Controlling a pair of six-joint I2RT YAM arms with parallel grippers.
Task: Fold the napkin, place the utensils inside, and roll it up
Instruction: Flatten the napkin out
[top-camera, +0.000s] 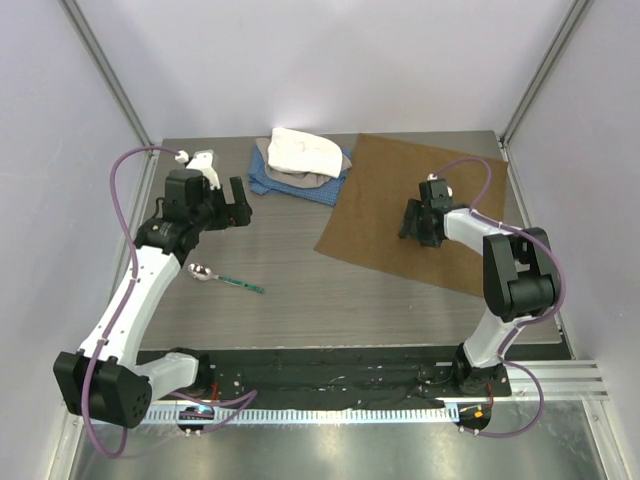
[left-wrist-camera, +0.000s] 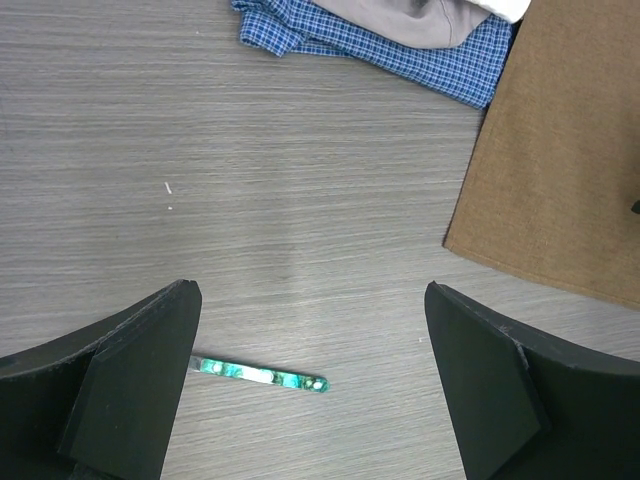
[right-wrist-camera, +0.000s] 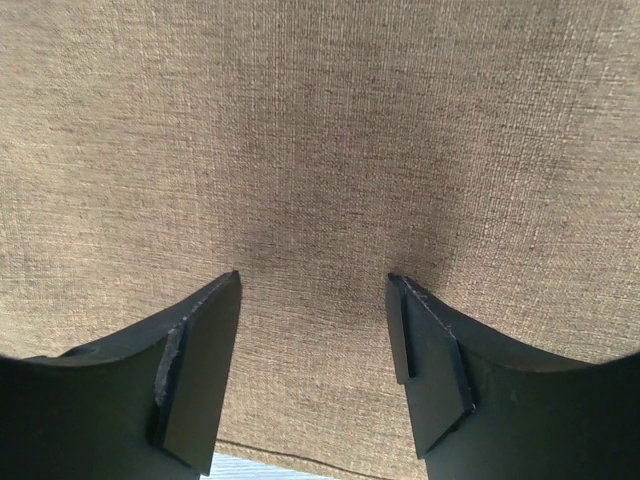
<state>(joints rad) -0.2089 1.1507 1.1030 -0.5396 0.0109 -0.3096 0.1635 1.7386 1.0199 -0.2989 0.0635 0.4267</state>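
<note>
The tan-brown napkin (top-camera: 415, 205) lies flat on the right half of the table; its left edge shows in the left wrist view (left-wrist-camera: 560, 160), and it fills the right wrist view (right-wrist-camera: 320, 130). My right gripper (top-camera: 412, 222) hovers just above the napkin's middle, open, with only cloth between its fingers (right-wrist-camera: 313, 282). The spoon (top-camera: 222, 277) lies on the bare wood at left, silver bowl to the left, green handle (left-wrist-camera: 262, 375) pointing right. My left gripper (top-camera: 238, 205) is open wide above the table, behind the spoon, holding nothing (left-wrist-camera: 312, 290).
A blue checked cloth (top-camera: 290, 180) with a grey piece and a white cloth (top-camera: 305, 152) piled on it lies at the back centre, touching the napkin's back left corner. White walls close in the table on three sides.
</note>
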